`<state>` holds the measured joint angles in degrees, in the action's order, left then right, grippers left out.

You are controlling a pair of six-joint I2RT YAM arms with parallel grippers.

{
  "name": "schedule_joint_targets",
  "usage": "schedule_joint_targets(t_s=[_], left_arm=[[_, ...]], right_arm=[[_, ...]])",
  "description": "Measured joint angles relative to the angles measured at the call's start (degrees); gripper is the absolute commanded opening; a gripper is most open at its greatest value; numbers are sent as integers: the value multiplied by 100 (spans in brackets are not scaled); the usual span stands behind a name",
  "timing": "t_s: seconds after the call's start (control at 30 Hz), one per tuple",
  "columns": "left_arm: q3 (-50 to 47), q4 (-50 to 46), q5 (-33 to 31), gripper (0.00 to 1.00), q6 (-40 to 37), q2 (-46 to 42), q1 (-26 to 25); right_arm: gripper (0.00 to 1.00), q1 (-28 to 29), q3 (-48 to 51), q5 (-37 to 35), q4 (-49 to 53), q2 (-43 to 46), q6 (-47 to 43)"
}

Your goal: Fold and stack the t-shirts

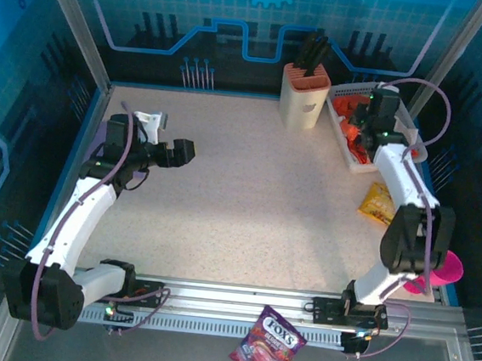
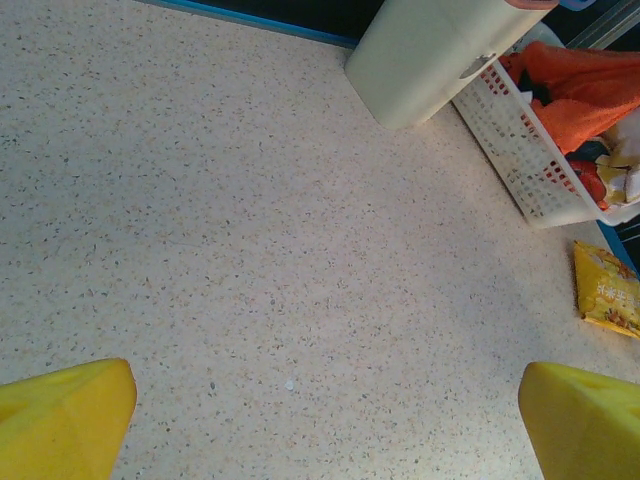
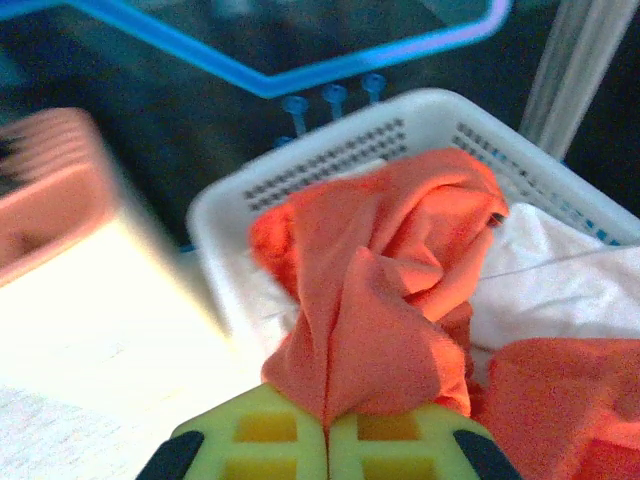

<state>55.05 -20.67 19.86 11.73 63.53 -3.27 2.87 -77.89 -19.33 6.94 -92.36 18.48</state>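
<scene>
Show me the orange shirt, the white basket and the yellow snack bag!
orange shirt (image 3: 380,280), right wrist view, on its bunched middle fold.
white basket (image 3: 330,160), right wrist view, on its holed wall.
yellow snack bag (image 2: 606,290), left wrist view, on its front.

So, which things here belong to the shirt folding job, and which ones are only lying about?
For the job: orange-red t-shirt, pinched by the shut right hand; pale cloth beside it, maybe the second shirt; white basket holding both; open left hand.
Lying about: cream holder, yellow snack packet, Fox's candy bag, pink cup.
</scene>
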Motion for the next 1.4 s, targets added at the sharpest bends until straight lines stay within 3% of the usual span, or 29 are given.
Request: schedule_joint_targets(t_s=[0.17,0.37,0.6,0.97,1.23,1.33,1.4], left_arm=[[0,4,35,99,94,0,-35],[7,7,162,99,496,0,-72],[7,199,330,99,1012,-94,-105],[7,350,557,99,1362,-334,-105],[-96,531,595,99,1412,-369,-105],[-192,560,592,99,1491,-321,-105],[-240,560,581,99,1543,-249,-109]], right_arm=[[0,1058,704,-518,-800,1067,-638],[0,1873,935,-765,-1467,1661,-1462],[2,2750,299,-396,-1038,1862,-1919],[8,2874,-1307,1510,365,1808,-1425],[14,2774,-992,2459,1349,1572,-1073],[21,2559,-796,2500,1683,1178,-920],[44,2396,-682,2363,1908,857,-761]])
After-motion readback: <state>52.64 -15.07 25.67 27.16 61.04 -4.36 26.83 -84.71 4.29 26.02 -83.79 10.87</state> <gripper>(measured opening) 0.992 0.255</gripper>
